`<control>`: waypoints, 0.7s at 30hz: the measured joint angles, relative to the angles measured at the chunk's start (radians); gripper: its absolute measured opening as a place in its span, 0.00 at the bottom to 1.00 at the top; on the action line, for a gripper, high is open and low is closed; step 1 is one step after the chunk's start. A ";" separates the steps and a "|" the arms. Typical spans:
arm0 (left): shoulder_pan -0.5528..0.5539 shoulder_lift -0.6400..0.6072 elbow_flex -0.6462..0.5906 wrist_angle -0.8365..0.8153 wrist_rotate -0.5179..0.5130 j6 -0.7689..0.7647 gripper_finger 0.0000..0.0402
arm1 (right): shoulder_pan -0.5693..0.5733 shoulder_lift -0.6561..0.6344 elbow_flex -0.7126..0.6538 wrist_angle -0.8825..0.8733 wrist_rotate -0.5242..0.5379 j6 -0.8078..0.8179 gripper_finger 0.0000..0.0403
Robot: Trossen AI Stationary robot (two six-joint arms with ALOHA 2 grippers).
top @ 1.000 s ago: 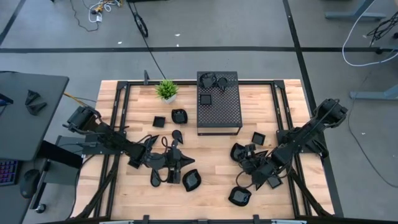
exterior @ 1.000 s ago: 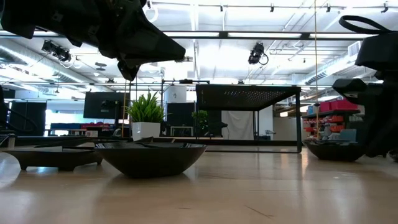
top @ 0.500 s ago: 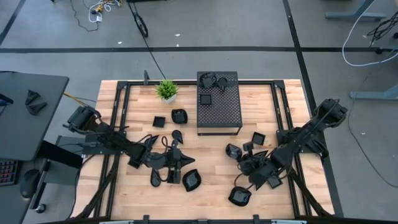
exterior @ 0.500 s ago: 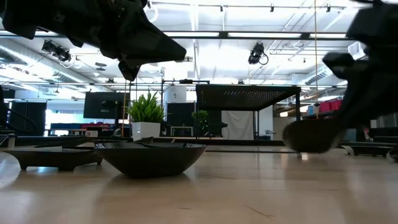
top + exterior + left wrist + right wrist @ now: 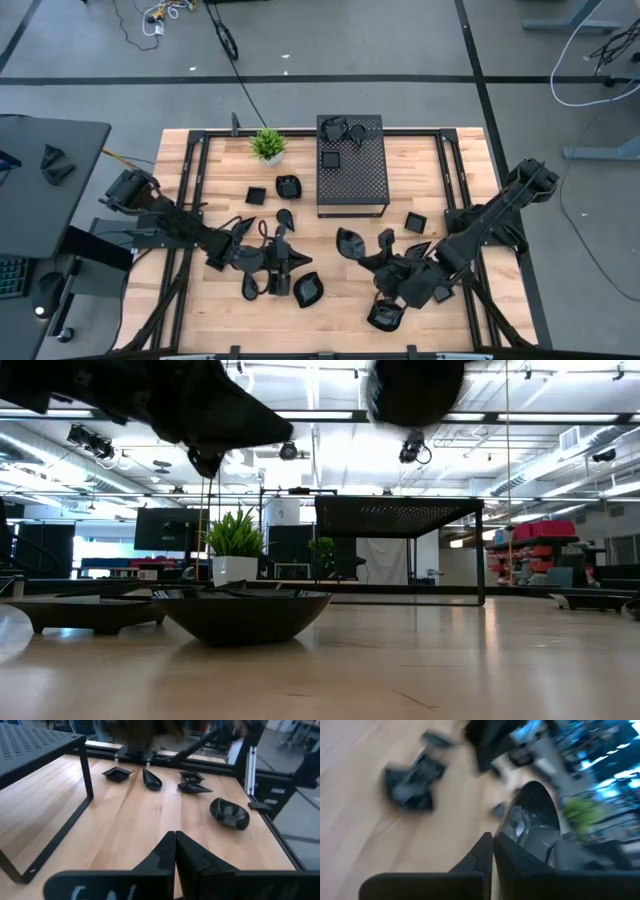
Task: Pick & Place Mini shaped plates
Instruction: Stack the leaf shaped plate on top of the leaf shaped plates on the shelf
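Several small glossy black mini shaped plates lie scattered on the wooden table, among them one (image 5: pixel 308 290) near the front and one (image 5: pixel 414 222) right of centre. My right gripper (image 5: pixel 368 256) is shut on a rounded plate (image 5: pixel 350 241), held high over the table's middle; that plate shows at the top of the low view (image 5: pixel 415 390). My left gripper (image 5: pixel 297 258) hovers shut over the left half of the table, its fingers (image 5: pixel 175 845) with nothing between them. A deep plate (image 5: pixel 245 615) rests on its base close to the low camera. My right gripper pinches the rounded plate by its rim (image 5: pixel 507 837) between its two fingers. The plate (image 5: pixel 535 815) stands beyond the fingertips, tipped up on its edge. It is lifted clear of the table. The view is blurred, so which side of the rim cannot be told.
A large black perforated box (image 5: pixel 352 165) stands at the far centre with a few plates on its top; its leg and top show in the left wrist view (image 5: pixel 40 745). A small potted plant (image 5: pixel 268 145) sits at the far left. Black frame rails (image 5: pixel 195 180) run along both sides.
My right gripper has risen steeply and swung toward the table's middle, tipping and rolling as it went. The rounded plate, which sat on the table at the right, is now lifted clear and high above the surface.
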 joint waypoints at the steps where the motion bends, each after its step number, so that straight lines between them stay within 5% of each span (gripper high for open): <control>1: -0.004 -0.012 0.000 -0.024 -0.008 0.007 0.03 | -0.015 0.000 0.033 0.001 0.018 -0.023 0.04; 11: -0.026 -0.060 0.000 -0.182 -0.104 0.007 0.03 | -0.322 0.000 0.286 -0.001 0.088 -0.245 0.04; 21: -0.024 -0.060 0.000 -0.198 -0.104 0.007 0.03 | -0.693 0.081 0.473 -0.153 -0.097 -0.082 0.04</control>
